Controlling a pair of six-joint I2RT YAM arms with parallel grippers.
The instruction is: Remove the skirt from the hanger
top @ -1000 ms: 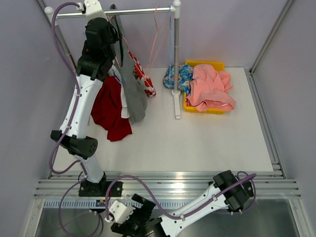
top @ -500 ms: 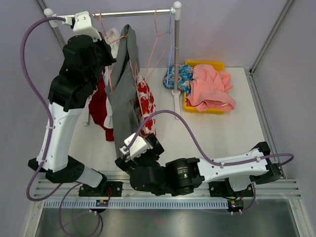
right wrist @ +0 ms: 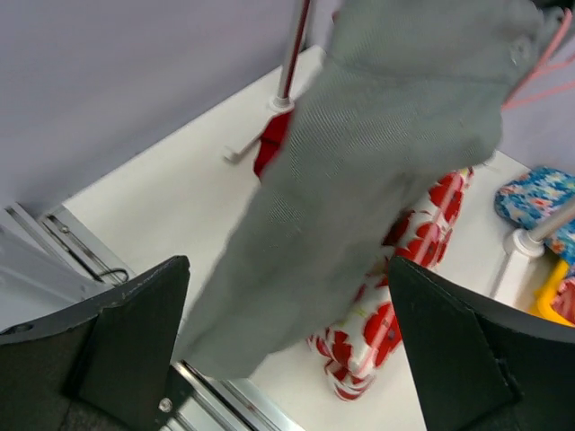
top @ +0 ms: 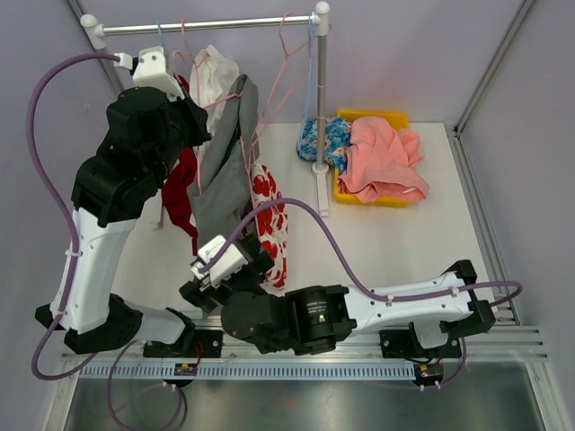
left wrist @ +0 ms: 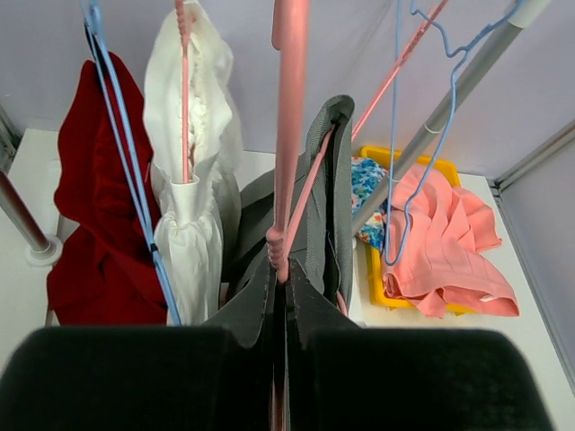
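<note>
Here the left pincer (left wrist: 280, 285) is clamped tight on the stem of a pink hanger (left wrist: 289, 135), its two dark fingers (left wrist: 256, 310) pressed together with only the stem between them. The grey skirt (top: 225, 180) is draped over that hanger and falls in a long fold, left of the rack's upright post (top: 321, 99) in the overhead view and nearer the arm bases than the post's foot. Whether the hanger's hook sits on the rail (top: 225, 22) that runs left from the post's top cannot be told.

The right pincer (right wrist: 287, 265) is spread wide, one finger (right wrist: 135, 341) on each side of the skirt's lower part. The cloth hangs between the fingers and neither grips it. Seen from above, this pincer (top: 199, 285) is low and far to the left of the post, at the skirt's hem.

A white garment (left wrist: 193, 162) and a red garment (left wrist: 99, 206) hang farther left from the post than the skirt. A white garment with red flowers (top: 269, 224) hangs between the skirt and the post. Just right of the post's foot, a yellow basket (top: 373, 115) stands on the white bench (top: 395, 251), holding a pink cloth (top: 382, 157). A blue patterned cloth (top: 323, 139) lies at the basket's post-side edge.
</note>
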